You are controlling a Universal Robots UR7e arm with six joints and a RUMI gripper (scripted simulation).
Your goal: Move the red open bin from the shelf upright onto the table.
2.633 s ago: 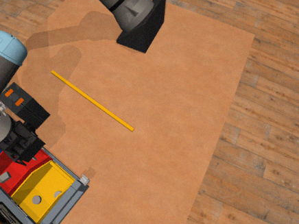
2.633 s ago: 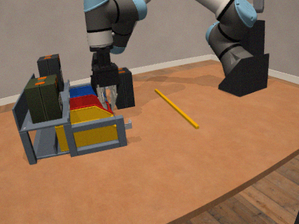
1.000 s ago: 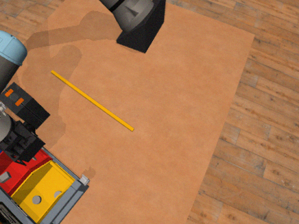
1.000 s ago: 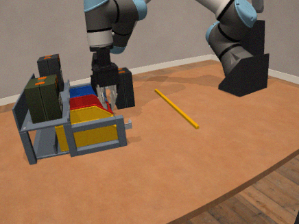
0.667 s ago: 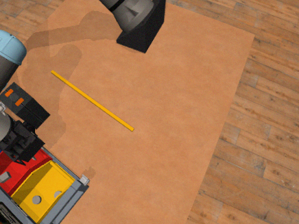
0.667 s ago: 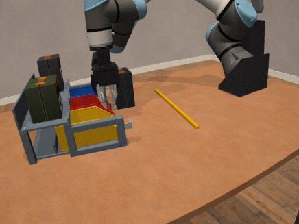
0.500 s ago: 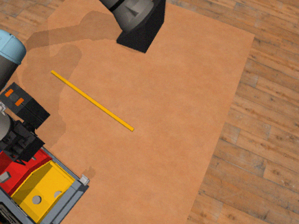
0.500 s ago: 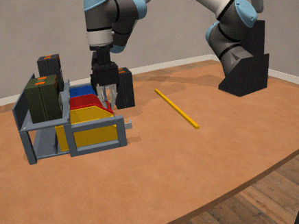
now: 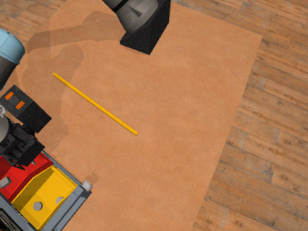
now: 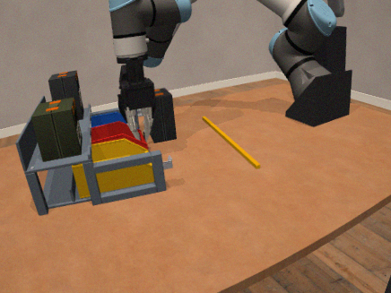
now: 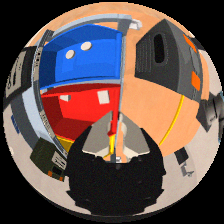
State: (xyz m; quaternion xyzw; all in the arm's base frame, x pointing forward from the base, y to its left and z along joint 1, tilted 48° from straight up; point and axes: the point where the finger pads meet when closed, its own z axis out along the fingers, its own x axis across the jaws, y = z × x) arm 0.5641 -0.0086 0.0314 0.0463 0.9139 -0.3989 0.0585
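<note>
The red open bin (image 9: 19, 181) (image 10: 108, 133) (image 11: 75, 117) sits upright in the grey shelf (image 9: 71, 206) (image 10: 127, 162), between the blue and yellow bins. Two pale parts show in it in the wrist view, a blocky one (image 11: 103, 97) and a smaller one (image 11: 65, 98). My gripper (image 9: 28, 164) (image 10: 143, 138) (image 11: 115, 111) points down at the front of the shelf and is shut on the red bin's front wall, with one finger inside and one outside. The table (image 9: 176, 125) (image 10: 269, 212) extends in front of the shelf.
The yellow bin (image 9: 46, 192) (image 10: 125, 181) and blue bin (image 10: 108, 119) (image 11: 95, 60) flank the red one. A dark case (image 9: 26, 107) (image 10: 163, 114) (image 11: 150, 60) stands close to the gripper. A yellow strip (image 9: 95, 104) (image 10: 230, 142) lies on the table. A green case (image 10: 58, 132) and a black case (image 10: 67, 91) stand on the shelf's top.
</note>
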